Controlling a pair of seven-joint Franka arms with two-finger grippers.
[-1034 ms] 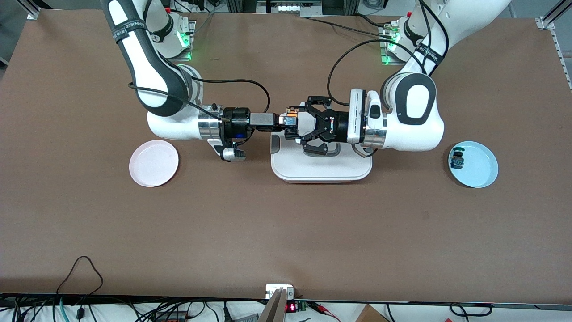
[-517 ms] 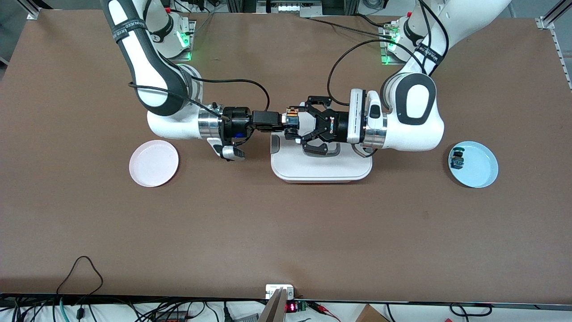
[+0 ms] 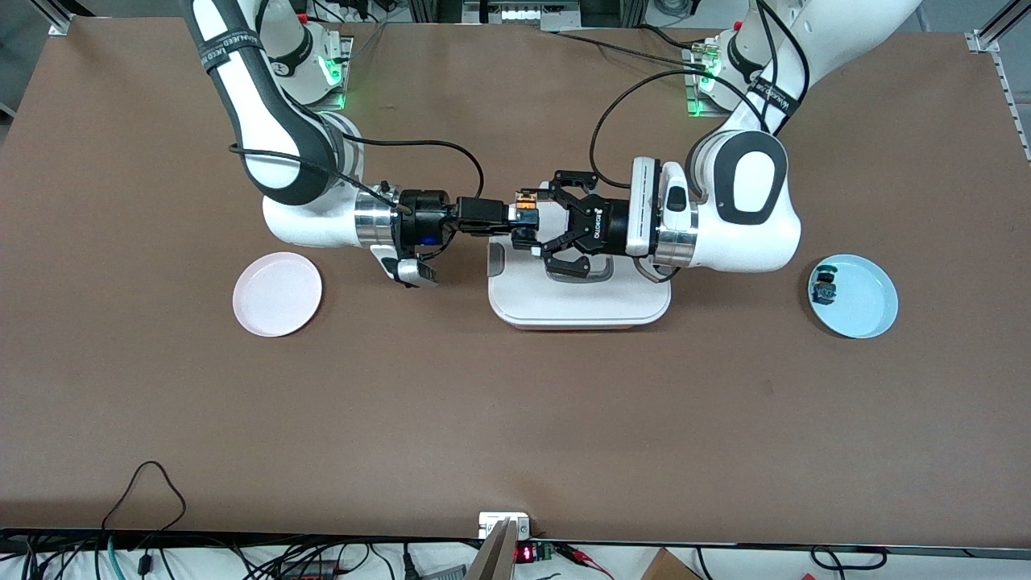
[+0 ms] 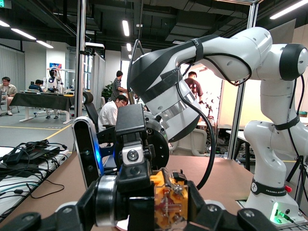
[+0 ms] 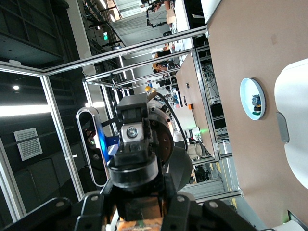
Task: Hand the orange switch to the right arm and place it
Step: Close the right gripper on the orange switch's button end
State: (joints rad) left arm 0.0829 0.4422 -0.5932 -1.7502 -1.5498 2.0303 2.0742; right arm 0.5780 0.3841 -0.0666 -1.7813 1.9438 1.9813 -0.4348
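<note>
Here, both grippers, left (image 3: 523,219) & right (image 3: 515,217), grip orange switch (image 3: 527,207) over brown table (image 3: 515,403)

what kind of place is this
Likely a robotics lab in an open workspace. Two arms sit bolted to a brown table with loose cables along its edge, aluminium framing surrounds the rig, and people work at desks under strip lights in the background.
</note>
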